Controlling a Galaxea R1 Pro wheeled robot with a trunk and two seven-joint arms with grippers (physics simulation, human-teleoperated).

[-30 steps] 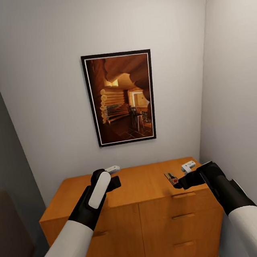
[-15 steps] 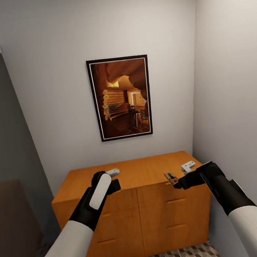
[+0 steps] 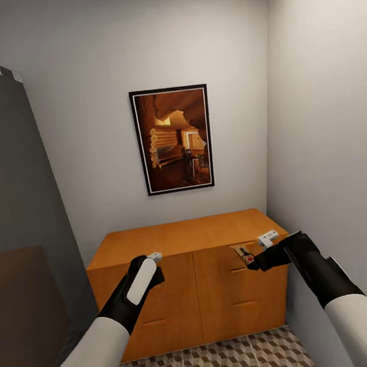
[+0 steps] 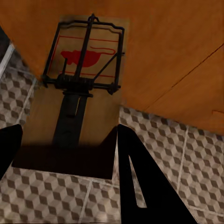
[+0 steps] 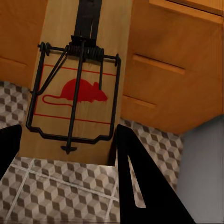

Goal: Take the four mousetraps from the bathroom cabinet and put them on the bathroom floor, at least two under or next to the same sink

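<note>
Wrist views: 2 mousetraps [image 4: 79, 93] [image 5: 77, 88], 1 per gripper

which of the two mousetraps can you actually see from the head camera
The right gripper's mousetrap, its tan board and red mark poking out. The left gripper's mousetrap is visible at its wrist camera.
</note>
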